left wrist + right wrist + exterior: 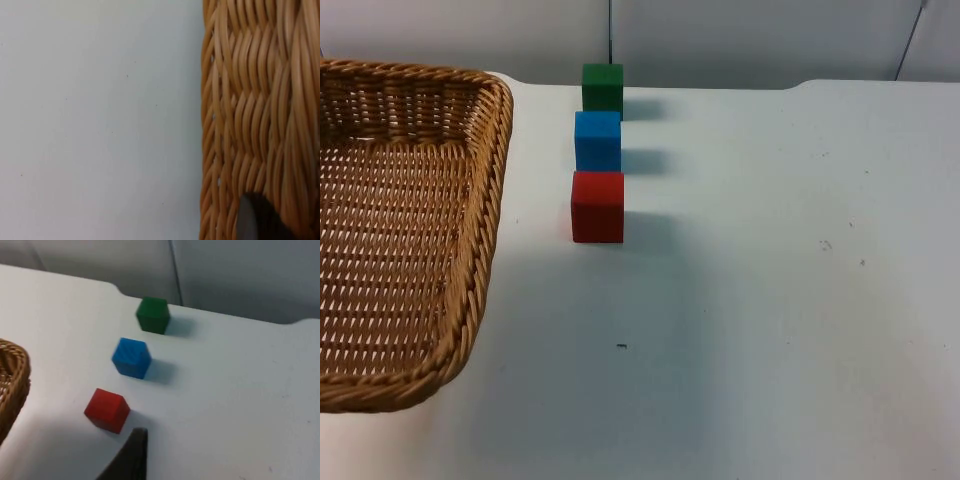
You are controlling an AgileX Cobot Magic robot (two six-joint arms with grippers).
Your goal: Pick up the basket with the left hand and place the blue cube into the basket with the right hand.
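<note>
While the wicker basket (405, 230) is seen raised at the left of the top view, with its shadow cast on the white surface (790, 300), three cubes are shown in a close row: green cube (603, 87) farthest, blue cube (597, 140) in the middle, red cube (597, 206) nearest. The left gripper (255, 220) is pressed against the basket's woven wall; whether it is clamped cannot be told. The right gripper (131, 455) is placed just beside the red cube, and its opening cannot be told either. A likely fault is judged to be a neighbouring cube being knocked or grasped instead, since the blue cube is flanked closely on both sides. Nothing is seen inside the basket.
</note>
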